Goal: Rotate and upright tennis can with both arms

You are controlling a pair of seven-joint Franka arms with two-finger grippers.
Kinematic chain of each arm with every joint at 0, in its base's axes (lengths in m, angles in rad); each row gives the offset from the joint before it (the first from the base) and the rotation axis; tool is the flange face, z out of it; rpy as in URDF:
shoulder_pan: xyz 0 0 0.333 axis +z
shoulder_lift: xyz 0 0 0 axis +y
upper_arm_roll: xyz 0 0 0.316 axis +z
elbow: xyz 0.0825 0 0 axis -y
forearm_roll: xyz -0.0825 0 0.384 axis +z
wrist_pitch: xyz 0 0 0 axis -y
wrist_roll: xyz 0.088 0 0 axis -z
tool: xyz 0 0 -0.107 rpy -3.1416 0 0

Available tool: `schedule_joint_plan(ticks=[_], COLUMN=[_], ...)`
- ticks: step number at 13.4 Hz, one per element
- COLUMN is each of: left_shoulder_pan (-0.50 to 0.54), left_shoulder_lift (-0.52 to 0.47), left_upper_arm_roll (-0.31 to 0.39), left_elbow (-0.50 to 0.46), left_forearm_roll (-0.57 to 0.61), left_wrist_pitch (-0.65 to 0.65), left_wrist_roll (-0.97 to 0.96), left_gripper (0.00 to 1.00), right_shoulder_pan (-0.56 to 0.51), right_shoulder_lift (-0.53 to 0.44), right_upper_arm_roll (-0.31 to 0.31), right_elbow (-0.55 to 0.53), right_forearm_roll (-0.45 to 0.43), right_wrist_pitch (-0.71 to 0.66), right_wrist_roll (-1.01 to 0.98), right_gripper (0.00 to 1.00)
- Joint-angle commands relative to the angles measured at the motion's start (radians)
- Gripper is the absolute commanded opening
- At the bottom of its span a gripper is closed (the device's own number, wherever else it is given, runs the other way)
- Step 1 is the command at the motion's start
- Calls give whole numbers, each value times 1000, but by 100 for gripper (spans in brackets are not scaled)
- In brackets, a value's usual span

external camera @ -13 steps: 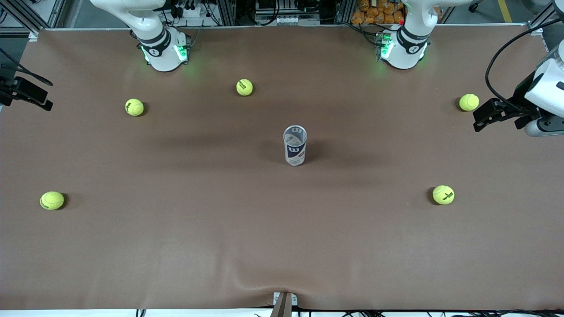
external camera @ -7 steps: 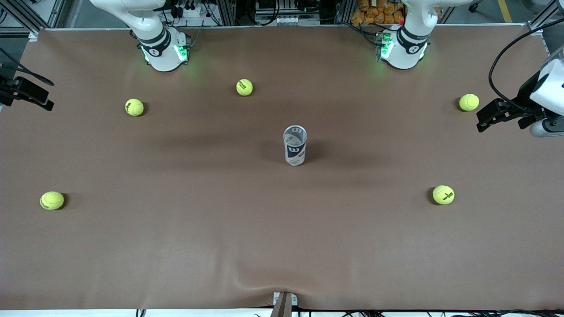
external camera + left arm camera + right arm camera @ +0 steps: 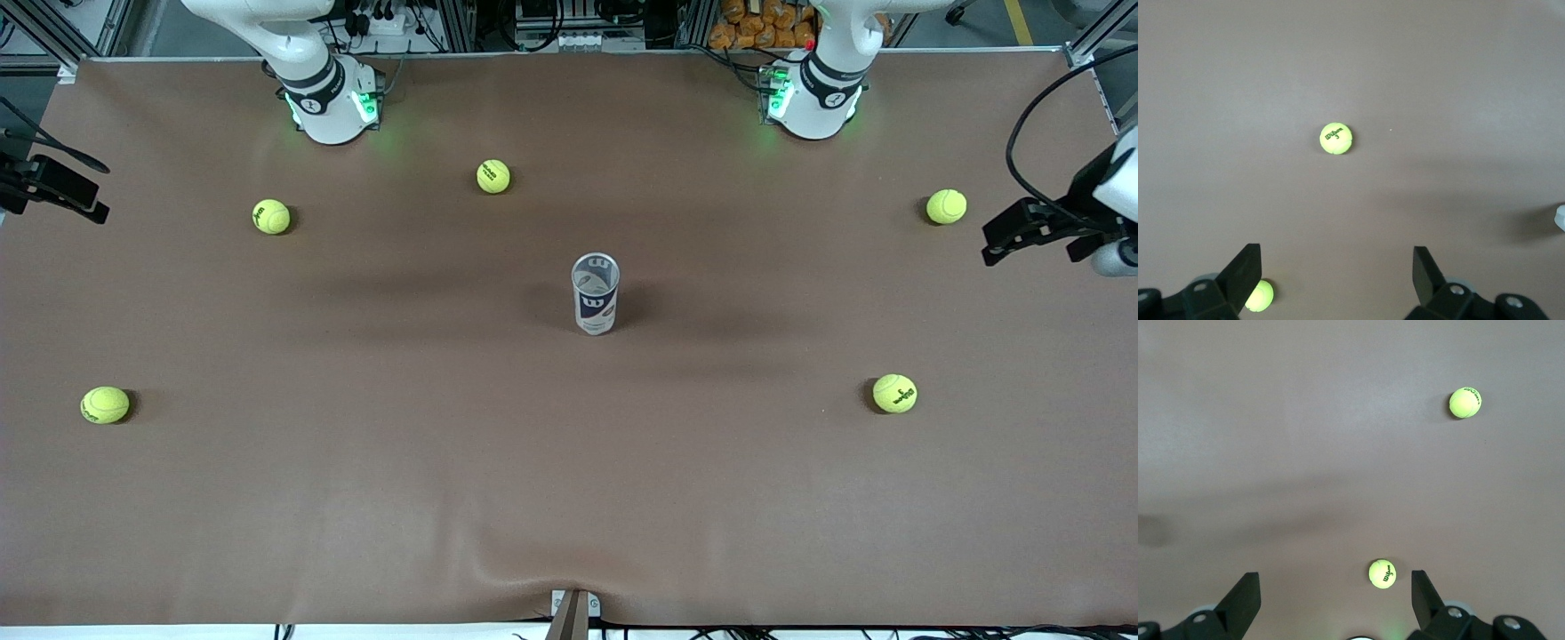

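Right arm's black two-finger gripper [image 3: 53,187] high over table's edge at its own end, fingers spread wide, holding nothing. Clear-plastic cylindrical tennis can [image 3: 595,293] with navy-white label upright mid-table. Left arm's black two-finger gripper [image 3: 1022,233] over its own table end, spread wide, holding nothing.

Left tool [image 3: 1009,240] up in the air over the surface's edge at the left arm's end, fingers [image 3: 1245,270] spread wide with nothing between them. Right tool [image 3: 67,194] over the surface's edge at the right arm's end, fingers [image 3: 1245,597] also wide apart and empty. Both bases lit green along the top edge.
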Motion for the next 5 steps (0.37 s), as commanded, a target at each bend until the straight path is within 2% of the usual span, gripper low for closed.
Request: schedule_joint_plan(ticks=[1,5], left_shoulder_pan=[-6,-9], left_shoulder_lift=[-12,-13], left_upper_arm_roll=[61,63], left_elbow=[-7,-10], left_forearm_roll=[-27,-48], left_wrist_pitch=[-10,-12], left_wrist_roll=[7,7], left_gripper=[100,100], right_shoulder_pan=[3,5], right_shoulder_lift=[-23,-21], right_upper_arm_roll=[2,2], right_elbow=[-22,-22], right_forearm_roll=[-1,-1], right_wrist_pitch=[3,8], right_wrist_roll=[14,16], right_gripper=[100,100])
